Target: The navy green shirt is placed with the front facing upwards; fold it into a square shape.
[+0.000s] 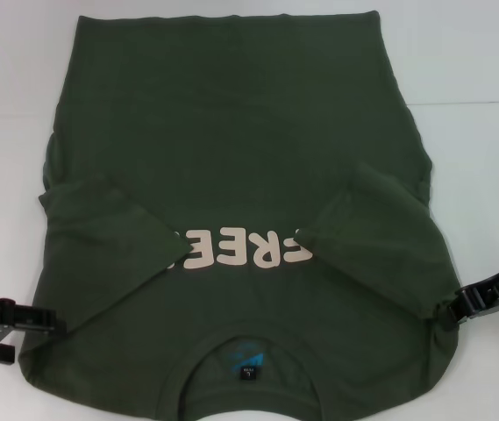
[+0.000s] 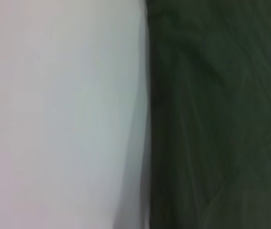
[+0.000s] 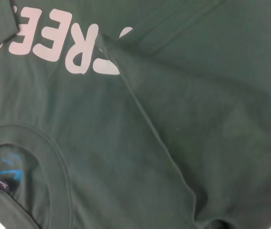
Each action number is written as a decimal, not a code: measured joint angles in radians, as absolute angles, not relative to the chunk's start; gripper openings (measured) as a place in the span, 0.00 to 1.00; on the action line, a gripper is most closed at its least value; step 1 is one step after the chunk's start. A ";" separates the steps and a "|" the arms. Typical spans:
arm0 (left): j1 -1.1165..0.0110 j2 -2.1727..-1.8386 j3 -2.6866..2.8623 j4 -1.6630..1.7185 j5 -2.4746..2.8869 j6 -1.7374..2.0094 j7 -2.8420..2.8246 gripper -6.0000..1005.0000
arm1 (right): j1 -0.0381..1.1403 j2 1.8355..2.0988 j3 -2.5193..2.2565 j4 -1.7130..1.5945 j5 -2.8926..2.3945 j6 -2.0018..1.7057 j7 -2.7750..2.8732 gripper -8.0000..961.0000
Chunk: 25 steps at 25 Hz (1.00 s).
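a: what is seen at the left edge of the head view?
b: the left gripper point(image 1: 43, 323) is seen low at the left, level with the bench point(image 1: 12, 88), its black jaws pointed inward at the shoulder edge of the navy green shirt point(image 1: 231, 158). whether the jaws are parted or closed on cloth cannot be told, since the tips are lost against the dark fabric. in the left wrist view only white bench point(image 2: 54, 114) and the shirt's edge point(image 2: 211, 114) are shown, with no jaws in sight.

a: and the middle?
b: the shirt is laid flat on the white bench, front upward, collar point(image 1: 240, 351) nearest the robot and hem at the far side. both short sleeves are folded inward onto the chest: the left sleeve point(image 1: 100, 219) is laid over the end of the pale pink lettering point(image 1: 231, 247), the right sleeve point(image 1: 372, 219) over its start, so only part of the word is left showing. a small dark neck label point(image 1: 247, 371) with blue print above it is seen inside the collar.

a: and the right?
b: the right gripper point(image 1: 452, 307) is placed at the shirt's right shoulder edge, where the cloth is bunched into a small pucker against its jaws, so they are closed on the shirt. the right wrist view is filled by shirt point(image 3: 197, 119), lettering point(image 3: 68, 45) and collar point(image 3: 54, 162).
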<state>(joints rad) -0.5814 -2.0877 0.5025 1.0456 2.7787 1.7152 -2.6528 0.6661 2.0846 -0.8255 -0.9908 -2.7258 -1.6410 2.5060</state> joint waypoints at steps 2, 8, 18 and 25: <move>-0.581 -2.088 0.506 1.044 2.779 1.715 -2.654 0.94 | 0.666 2.085 -0.826 -0.990 -2.726 -1.641 2.505 0.03; -0.584 -2.087 0.513 1.037 2.792 1.715 -2.670 0.94 | 0.667 2.086 -0.830 -0.989 -2.710 -1.643 2.503 0.03; -0.585 -2.092 0.556 1.051 2.822 1.689 -2.677 0.71 | 0.667 2.086 -0.831 -0.988 -2.707 -1.643 2.500 0.03; -0.587 -2.094 0.577 1.049 2.824 1.686 -2.674 0.56 | 0.667 2.086 -0.831 -0.988 -2.707 -1.643 2.501 0.03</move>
